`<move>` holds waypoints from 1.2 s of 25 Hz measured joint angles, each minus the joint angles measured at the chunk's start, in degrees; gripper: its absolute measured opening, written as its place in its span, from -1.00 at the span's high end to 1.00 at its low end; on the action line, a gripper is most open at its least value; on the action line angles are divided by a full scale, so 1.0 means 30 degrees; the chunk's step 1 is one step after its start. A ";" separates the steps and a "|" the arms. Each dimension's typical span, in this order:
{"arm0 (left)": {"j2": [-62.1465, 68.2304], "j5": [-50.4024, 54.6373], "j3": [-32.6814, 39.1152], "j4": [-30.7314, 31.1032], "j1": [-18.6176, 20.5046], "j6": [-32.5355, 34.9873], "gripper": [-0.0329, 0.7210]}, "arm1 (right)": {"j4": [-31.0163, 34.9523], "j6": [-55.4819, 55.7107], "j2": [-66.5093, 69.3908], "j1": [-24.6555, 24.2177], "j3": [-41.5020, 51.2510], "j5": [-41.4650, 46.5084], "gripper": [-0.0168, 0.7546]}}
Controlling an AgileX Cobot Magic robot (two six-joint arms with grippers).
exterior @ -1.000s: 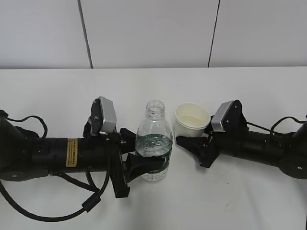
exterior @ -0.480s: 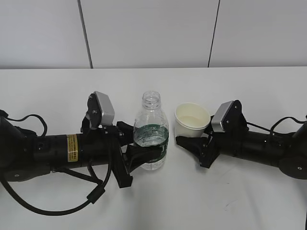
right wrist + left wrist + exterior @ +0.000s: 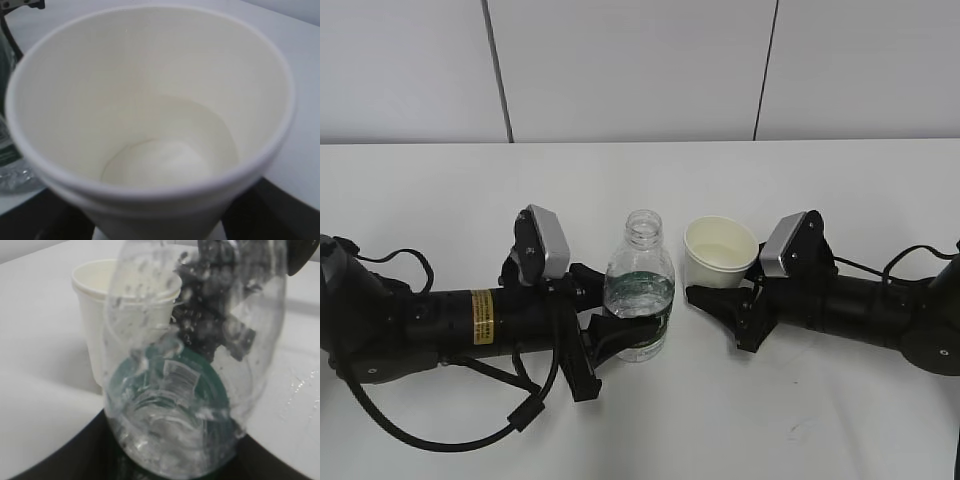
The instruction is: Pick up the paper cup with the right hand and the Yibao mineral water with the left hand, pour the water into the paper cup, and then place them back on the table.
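My left hand [image 3: 610, 335] is gripping the Yibao mineral water [image 3: 640, 298] upright while my right hand [image 3: 715, 300] is clasping the paper cup [image 3: 720, 251] beside it.

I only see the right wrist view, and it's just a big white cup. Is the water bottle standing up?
Observer: Yes. In the exterior view the Yibao mineral water stands upright, just left of the paper cup.
Child: Is anybody holding it?
Observer: The left hand has its fingers around the bottle's lower half.
Child: Does it have a lid on?
Observer: No, its mouth is open, with no cap.
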 joint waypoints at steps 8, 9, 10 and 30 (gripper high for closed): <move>0.0394 -0.0036 -0.0596 0.0459 -0.0045 0.0110 0.00 | 0.0000 0.0000 0.0185 0.0000 0.0000 0.0000 -0.37; 0.0394 -0.0051 -0.0611 0.0503 -0.0045 0.0110 0.00 | 0.0000 0.0000 0.0185 0.0000 0.0000 0.0000 -0.37; 0.0394 -0.0051 -0.0611 0.0542 -0.0045 0.0110 0.00 | 0.0000 0.0000 0.0219 0.0000 0.0000 0.0000 -0.38; -0.0732 0.0557 -0.0634 0.2652 0.0481 -0.3139 -0.30 | -0.0103 0.0000 0.0278 0.0000 0.0528 -0.0378 -0.75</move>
